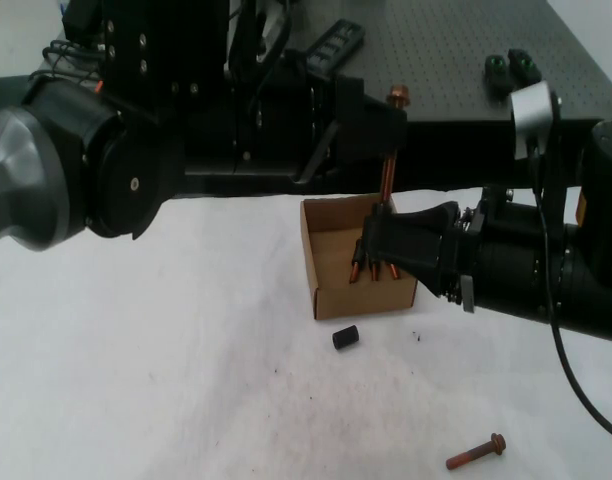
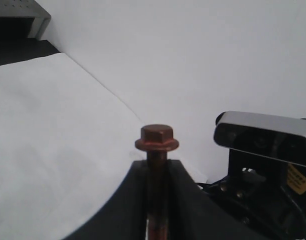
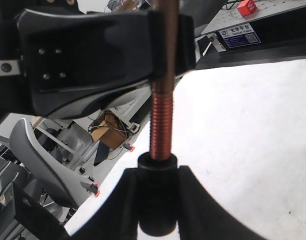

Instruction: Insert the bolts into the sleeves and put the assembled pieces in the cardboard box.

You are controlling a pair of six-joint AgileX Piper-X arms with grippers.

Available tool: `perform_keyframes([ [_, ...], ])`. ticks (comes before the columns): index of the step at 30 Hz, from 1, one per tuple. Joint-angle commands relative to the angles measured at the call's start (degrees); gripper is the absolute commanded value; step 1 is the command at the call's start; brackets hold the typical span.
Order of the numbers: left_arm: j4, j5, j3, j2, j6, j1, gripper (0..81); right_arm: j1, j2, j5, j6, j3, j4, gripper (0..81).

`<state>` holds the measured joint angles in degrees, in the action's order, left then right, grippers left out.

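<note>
A long copper-coloured hex bolt (image 2: 156, 138) is pinched upright in the left pincer (image 2: 157, 169) - directly above the short black cylindrical sleeve (image 3: 157, 200) clamped in the right pincer (image 3: 157, 175) - axes aligned, threaded tip at the sleeve's mouth, over the brown cardboard box (image 1: 331, 298).

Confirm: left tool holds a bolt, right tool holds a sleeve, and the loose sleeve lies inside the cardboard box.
One error: the high view shows the loose sleeve on the white cloth outside the cardboard box. The rest stands.
</note>
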<state>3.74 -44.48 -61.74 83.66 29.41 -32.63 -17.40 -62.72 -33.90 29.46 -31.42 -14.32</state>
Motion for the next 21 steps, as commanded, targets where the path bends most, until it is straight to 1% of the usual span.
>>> perform_keyframes([
  [1,1.1,1.03,-0.39,-0.64,-1.16,-0.03,0.6,0.06,0.18,1.55,-1.22,-0.77,-0.71,3.9],
  [16,1.1,0.14,-0.39,-0.64,-1.27,-0.03,0.6,0.24,0.18,4.94,-1.22,-0.77,-4.49,3.9],
  [18,1.1,-1.11,-0.39,-0.64,-1.58,-0.03,0.0,0.24,0.18,5.03,-1.22,-0.77,-4.49,3.9],
  [19,1.1,-1.43,-0.39,-0.64,-1.71,-0.03,2.0,0.24,0.18,5.01,-1.22,-0.77,-4.94,3.9],
  [20,1.1,-1.41,-0.39,-0.64,-1.86,-0.03,6.1,0.24,0.18,5.01,-1.22,-0.77,-5.37,3.9],
  [21,1.1,-1.41,-0.39,-0.64,-2.57,-0.03,12.7,0.24,0.18,5.01,-1.22,-0.77,-6.05,3.9],
])
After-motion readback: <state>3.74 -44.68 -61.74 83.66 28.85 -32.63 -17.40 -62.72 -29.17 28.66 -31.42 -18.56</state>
